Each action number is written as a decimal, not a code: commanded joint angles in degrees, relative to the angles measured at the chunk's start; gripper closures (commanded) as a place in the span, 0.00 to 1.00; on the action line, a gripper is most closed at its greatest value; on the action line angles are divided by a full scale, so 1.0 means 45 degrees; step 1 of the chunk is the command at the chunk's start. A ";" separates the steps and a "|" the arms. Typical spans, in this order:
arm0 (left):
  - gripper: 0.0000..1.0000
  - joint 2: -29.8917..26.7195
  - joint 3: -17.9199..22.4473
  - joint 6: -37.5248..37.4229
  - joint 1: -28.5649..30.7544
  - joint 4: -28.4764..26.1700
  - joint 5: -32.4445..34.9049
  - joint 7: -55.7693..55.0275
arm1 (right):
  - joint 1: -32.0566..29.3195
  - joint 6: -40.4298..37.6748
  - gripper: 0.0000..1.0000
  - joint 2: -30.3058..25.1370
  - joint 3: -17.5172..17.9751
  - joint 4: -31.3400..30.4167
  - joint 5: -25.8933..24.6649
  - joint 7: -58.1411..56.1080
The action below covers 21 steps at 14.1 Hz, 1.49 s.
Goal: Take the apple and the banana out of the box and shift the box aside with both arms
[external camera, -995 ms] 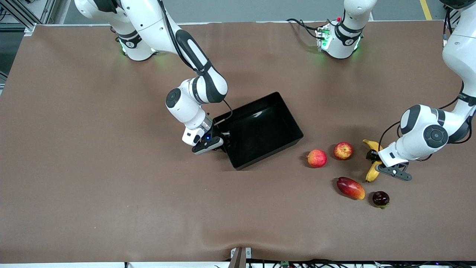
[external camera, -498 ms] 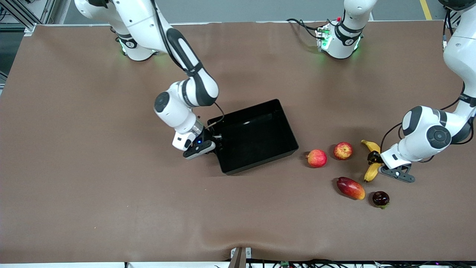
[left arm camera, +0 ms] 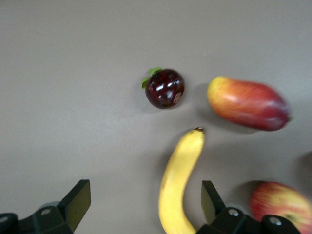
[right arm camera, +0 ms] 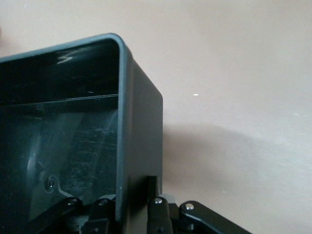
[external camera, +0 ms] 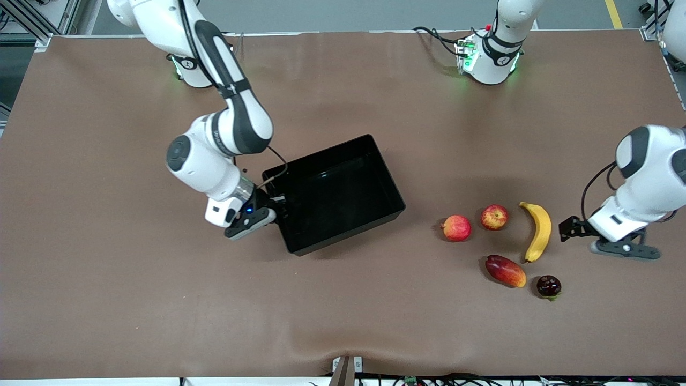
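Right gripper is clamped on the short wall of the box, one finger inside and one outside; the right wrist view shows the wall running straight down between the fingers. Box is held up over mid-table, angled. Left gripper is spread wide, holding nothing, high over bare cloth just beside the banana, toward the left arm's end of the table. Left wrist view: both fingers apart, banana between them but not touched. Apple lies beside the banana, toward the box. A pinkish fruit, a mango and a dark round fruit sit nearby.
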 commanded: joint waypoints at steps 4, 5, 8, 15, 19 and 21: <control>0.00 -0.2123 -0.0937 -0.4896 0.0066 0.2653 -0.2568 -0.0457 | 0.0046 -0.2608 1.00 -0.1362 -0.2354 -0.0199 -0.0946 0.0115; 0.00 -0.2123 -0.1153 -0.5758 0.0066 0.3241 -0.2568 -0.0672 | 0.0046 -0.2940 1.00 -0.1460 -0.2919 -0.0237 -0.1025 0.0115; 0.00 -0.2142 -0.1564 -0.7189 0.0066 0.4513 -0.2549 -0.0578 | 0.0124 -0.3997 1.00 -0.1461 -0.4755 -0.0257 -0.1084 0.0076; 0.00 -0.3663 -0.0851 -0.9104 -0.1079 0.5376 -0.2976 -0.0284 | -0.1314 -0.4175 1.00 -0.0896 -0.6792 -0.0589 -0.1826 -0.0680; 0.00 -0.5305 0.4616 -0.9145 -0.4886 0.4908 -0.6217 0.0029 | -0.3074 -0.4193 1.00 -0.0155 -0.6656 -0.0492 -0.1028 -0.2440; 0.00 -0.5948 0.6104 -0.9165 -0.6391 0.4442 -0.6298 -0.0068 | -0.4244 -0.4252 1.00 0.0294 -0.5898 -0.0472 0.0043 -0.3725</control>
